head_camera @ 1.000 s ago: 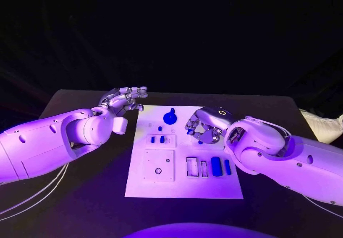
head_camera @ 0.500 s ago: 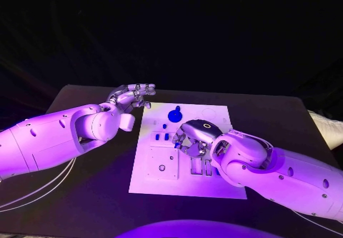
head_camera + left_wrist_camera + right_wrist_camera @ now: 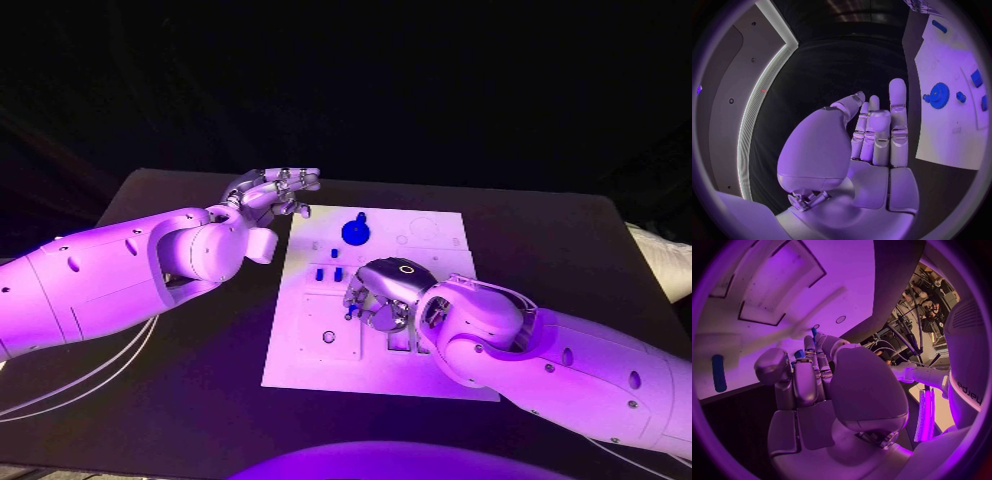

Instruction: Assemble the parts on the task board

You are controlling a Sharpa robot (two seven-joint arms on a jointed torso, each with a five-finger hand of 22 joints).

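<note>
right hand (image 3: 378,296): over the middle of the task board (image 3: 440,375), palm down, fingers curled in. a small blue part (image 3: 351,311) shows at its fingertips in the head view, and the right wrist view shows blue (image 3: 799,354) between the curled fingers; it appears pinched there, though the contact itself is partly hidden.

near the right hand: two small blue pegs (image 3: 327,274) just beyond its fingertips, toward the far side of the board, upright in a raised square block. farther out on the same line, a blue gear (image 3: 353,233) near the board's far edge. beside the hand on the robot's left, a square recessed panel (image 3: 326,325) with a small dark ring in it. rectangular slots lie partly under the hand and wrist; what sits in them cannot be told. the right wrist view shows one blue oblong piece (image 3: 717,373) lying flat on the board, apart from the fingers.

left hand (image 3: 268,192): well apart from the right hand, past the board's far-left corner, above the black table (image 3: 173,400). fingers extended and close together, thumb alongside, nothing in it; released.
</note>
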